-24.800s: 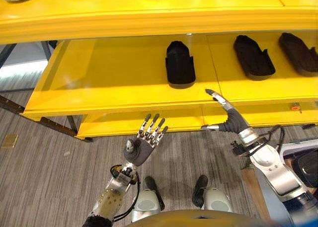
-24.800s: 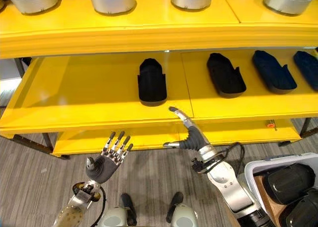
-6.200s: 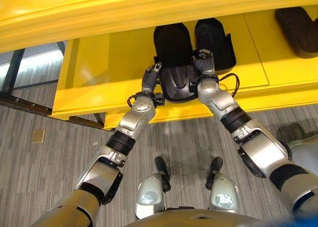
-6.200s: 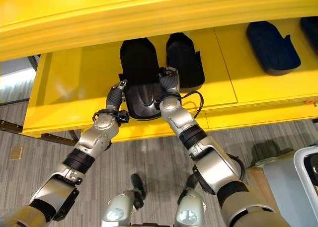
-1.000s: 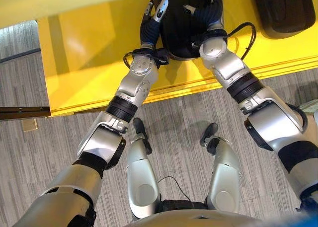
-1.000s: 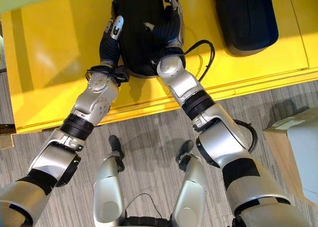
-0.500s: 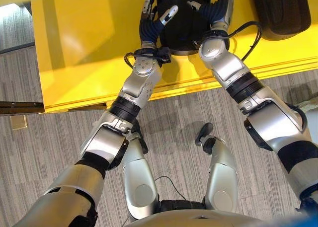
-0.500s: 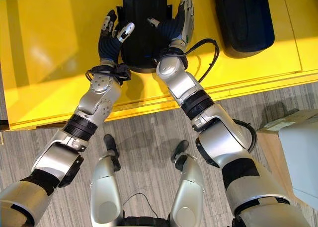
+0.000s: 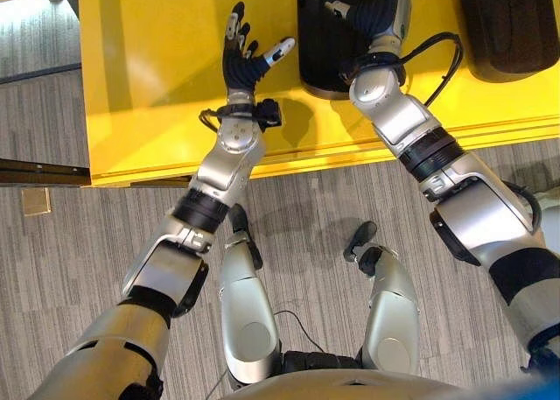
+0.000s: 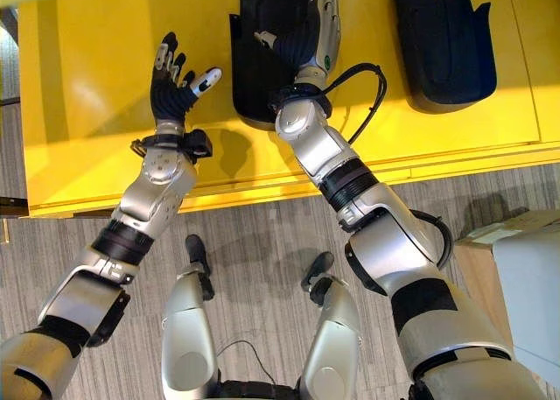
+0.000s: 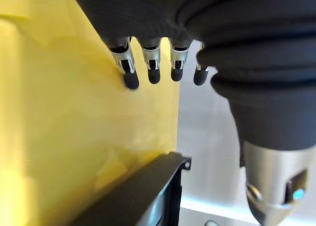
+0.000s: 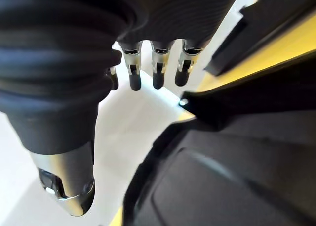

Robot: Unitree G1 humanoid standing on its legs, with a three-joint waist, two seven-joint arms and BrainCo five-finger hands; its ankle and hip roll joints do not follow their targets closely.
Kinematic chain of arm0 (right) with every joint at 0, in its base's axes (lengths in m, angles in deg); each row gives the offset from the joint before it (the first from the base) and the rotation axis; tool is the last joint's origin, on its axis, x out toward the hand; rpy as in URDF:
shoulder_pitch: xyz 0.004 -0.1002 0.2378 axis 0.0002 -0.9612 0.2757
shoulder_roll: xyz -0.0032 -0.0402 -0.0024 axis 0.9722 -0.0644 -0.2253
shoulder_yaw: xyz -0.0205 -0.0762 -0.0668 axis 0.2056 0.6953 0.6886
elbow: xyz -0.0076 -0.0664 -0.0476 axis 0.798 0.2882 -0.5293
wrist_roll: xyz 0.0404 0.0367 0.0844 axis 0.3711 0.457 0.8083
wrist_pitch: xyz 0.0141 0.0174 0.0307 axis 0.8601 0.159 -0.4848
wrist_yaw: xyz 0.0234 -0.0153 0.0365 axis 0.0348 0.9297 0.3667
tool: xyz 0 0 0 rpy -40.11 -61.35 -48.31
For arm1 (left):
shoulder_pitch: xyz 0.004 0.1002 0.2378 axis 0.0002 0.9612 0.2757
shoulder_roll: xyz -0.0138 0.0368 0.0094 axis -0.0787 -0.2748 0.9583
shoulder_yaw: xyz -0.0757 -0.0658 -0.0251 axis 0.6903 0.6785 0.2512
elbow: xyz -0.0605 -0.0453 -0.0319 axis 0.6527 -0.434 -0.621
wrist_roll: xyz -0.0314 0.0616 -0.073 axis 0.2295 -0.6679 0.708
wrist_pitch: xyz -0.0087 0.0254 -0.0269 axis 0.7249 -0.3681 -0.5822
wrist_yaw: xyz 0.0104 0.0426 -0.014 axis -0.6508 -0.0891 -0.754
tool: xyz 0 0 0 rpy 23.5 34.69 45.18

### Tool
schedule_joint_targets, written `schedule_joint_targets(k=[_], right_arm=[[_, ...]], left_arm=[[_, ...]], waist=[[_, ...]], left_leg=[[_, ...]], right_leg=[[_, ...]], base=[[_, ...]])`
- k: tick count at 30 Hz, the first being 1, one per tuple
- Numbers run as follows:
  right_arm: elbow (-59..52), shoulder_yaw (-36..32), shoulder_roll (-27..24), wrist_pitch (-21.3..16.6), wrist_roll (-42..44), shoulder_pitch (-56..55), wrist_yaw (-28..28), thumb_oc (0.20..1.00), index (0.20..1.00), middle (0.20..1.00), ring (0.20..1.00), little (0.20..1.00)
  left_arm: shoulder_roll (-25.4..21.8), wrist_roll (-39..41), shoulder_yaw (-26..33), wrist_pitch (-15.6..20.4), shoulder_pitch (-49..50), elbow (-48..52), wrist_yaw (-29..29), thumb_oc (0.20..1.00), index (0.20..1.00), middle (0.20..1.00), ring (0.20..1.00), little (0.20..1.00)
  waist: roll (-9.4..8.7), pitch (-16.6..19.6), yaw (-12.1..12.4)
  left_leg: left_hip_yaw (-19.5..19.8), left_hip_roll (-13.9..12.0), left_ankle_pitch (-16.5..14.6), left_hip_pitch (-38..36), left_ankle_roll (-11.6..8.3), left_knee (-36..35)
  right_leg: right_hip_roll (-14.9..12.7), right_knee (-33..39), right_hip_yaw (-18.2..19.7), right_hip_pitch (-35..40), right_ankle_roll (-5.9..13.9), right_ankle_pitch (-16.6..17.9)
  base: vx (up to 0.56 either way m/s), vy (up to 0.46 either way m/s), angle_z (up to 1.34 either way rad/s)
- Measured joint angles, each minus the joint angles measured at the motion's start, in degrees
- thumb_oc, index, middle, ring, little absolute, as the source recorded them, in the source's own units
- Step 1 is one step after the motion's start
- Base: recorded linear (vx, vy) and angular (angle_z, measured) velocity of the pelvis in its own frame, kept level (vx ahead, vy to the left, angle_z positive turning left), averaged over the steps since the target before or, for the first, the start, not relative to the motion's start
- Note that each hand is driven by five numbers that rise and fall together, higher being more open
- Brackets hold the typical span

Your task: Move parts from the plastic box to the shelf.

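On the near edge of the yellow shelf, my left hand has come off the part: half a second back it was up against the left side of the black part, now it sits well clear to the left over bare yellow, fingers spread and straight, released, holding nothing. In the left wrist view just a corner of the part's black edge sits off to the side, not touching my fingers.

A bit farther in, my right hand is still over the black part, laid along its right side and top. Fingers look straight, not curled round anything, so relaxed and resting on the part, not clamped. In the right wrist view the part's dark shell is right under the palm.

The part itself sits flat on the shelf deck, front end just back from the lip, no longer lifted between both hands. It is about as deep in the shelf as a second ago, though the head has moved, so the slight shift in view is the camera.

Farther right, well apart, a second black part lies on the same deck, untouched.

My read: this placement is basically done. Left hand already let go; the right needs to lift off without dragging the part sideways. Then back to the plastic box, whose corner shows at lower right, for the next one.
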State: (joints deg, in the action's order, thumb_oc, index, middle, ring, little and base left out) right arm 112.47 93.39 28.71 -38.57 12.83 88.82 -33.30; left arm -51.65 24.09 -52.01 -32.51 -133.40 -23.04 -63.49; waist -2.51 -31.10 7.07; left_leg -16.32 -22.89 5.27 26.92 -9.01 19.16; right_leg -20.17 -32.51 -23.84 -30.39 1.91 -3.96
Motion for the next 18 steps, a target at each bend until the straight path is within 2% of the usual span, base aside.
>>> schedule_joint_targets(k=[6, 9, 15, 18], right_arm=[[1.2, 0.0, 0.0, 1.6, 1.5, -2.5, 0.0, 1.0, 1.0, 1.0, 1.0, 1.0], [1.7, 0.0, -0.2, 1.4, -1.5, -2.9, 1.6, 1.0, 1.0, 1.0, 1.0, 1.0], [-3.0, 5.1, -3.8, 1.3, -15.5, -3.8, 10.6, 1.0, 1.0, 1.0, 1.0, 1.0], [-7.3, 7.2, -5.1, 1.7, -16.9, -6.3, 13.2, 1.0, 1.0, 1.0, 1.0, 1.0]], left_arm=[[1.0, 2.6, -0.1, 1.3, 4.0, 3.7, 2.4, 1.0, 1.0, 1.0, 1.0, 1.0], [1.0, 3.0, -0.6, 3.0, 6.6, 5.6, 2.9, 1.0, 1.0, 1.0, 1.0, 1.0], [0.6, 1.7, -1.2, 7.8, 12.7, 12.1, 4.4, 1.0, 1.0, 1.0, 1.0, 1.0], [0.4, 1.7, -1.2, 8.6, 14.5, 14.0, 4.8, 1.0, 1.0, 1.0, 1.0, 1.0]], waist=[[0.01, 0.0, 0.5], [0.01, 0.0, 0.4], [0.11, 0.0, 0.6], [0.16, 0.0, 1.2]], left_leg=[[0.9, 0.1, 0.1, -0.1, 0.08, -0.1], [1.0, 0.2, 0.1, -0.1, 0.11, -0.1], [1.1, 0.8, 0.5, -0.5, 0.12, -1.1], [1.0, 1.0, 0.6, -0.9, 0.07, -1.2]], right_leg=[[-0.1, 0.1, -0.7, 1.0, 0.02, -0.1], [-0.1, 0.2, -0.7, 1.0, 0.0, -0.1], [-0.3, 0.3, -0.7, 1.0, 0.04, -0.1], [-0.6, 0.3, -0.8, 1.4, 0.14, -0.2]], base=[[-0.01, -0.025, 0.05], [0.0, 0.0, 0.0], [0.0, 0.0, 0.0], [0.0, -0.007, 0.02]])
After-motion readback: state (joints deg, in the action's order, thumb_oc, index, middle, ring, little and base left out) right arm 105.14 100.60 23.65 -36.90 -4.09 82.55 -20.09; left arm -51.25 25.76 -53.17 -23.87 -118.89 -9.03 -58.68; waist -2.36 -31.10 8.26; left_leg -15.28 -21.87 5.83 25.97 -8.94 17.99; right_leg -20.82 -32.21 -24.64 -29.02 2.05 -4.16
